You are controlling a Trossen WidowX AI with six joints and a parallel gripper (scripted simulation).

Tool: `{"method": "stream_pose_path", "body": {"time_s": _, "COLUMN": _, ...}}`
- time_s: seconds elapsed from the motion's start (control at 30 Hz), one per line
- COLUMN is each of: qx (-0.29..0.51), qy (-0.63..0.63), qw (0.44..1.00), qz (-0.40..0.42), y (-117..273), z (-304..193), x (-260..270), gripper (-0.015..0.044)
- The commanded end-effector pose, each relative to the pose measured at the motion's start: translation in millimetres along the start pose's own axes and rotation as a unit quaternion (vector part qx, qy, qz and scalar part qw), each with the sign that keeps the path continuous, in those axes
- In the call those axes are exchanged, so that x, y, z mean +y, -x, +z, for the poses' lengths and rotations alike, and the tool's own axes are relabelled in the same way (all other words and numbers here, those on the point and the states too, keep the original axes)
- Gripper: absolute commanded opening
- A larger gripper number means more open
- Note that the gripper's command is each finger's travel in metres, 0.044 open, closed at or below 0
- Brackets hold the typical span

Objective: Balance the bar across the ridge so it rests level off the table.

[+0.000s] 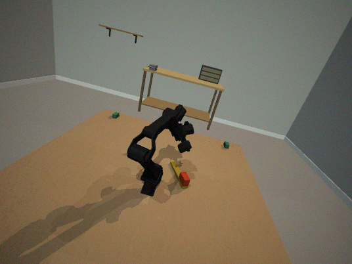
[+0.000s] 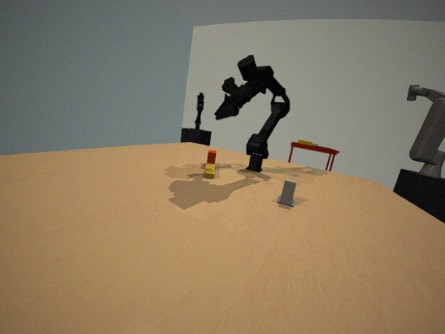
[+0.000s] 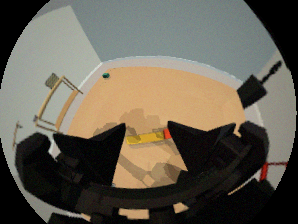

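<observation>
The black arm (image 1: 149, 144) bends over the desk (image 1: 210, 230) and points its gripper (image 1: 184, 146) down at a slant. The gripper is up in the air. Its two fingers stand partly apart, and nothing is between them. It touches nothing.

The yellow bar (image 1: 176, 171) lies flat on the desk, below the gripper and a little in front of it. In the wrist view the bar (image 3: 147, 139) shows in the gap between the two dark fingers, far under them. A red block (image 1: 184, 178) sits at one end of the bar, the end farther from the gripper. From the exterior view the red block (image 2: 212, 156) sticks up behind the yellow bar (image 2: 209, 170). It is hard to tell if the red block is stuck to the bar or only sits on it.

The grey ridge (image 2: 287, 193) stands upright on the desk, well apart from the bar and off to one side of the gripper. Nothing rests on it. The top view does not show it.

Two small green blocks (image 1: 115, 115) sit near the far corners of the desk, one (image 1: 226, 144) well apart from the other, both well away from the gripper. A wooden shelf (image 1: 184, 79) stands by the wall behind the arm.
</observation>
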State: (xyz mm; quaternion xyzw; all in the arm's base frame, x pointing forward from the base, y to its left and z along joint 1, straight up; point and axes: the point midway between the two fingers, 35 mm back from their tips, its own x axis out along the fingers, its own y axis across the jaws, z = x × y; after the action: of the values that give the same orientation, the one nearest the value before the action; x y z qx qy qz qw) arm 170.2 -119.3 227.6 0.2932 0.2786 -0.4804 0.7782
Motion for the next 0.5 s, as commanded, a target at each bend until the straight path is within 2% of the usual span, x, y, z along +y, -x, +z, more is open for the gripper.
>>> {"method": "stream_pose_path", "body": {"time_s": 0.0, "qx": 0.019, "qy": 0.049, "qw": 0.999, "qz": -0.008, "y": -4, "z": -1, "x": 1, "gripper": 0.0315}}
{"method": "stream_pose_path", "body": {"time_s": 0.47, "qx": 0.098, "qy": 0.246, "qw": 0.964, "qz": -0.019, "y": -19, "z": -9, "x": 0, "gripper": 0.0315}}
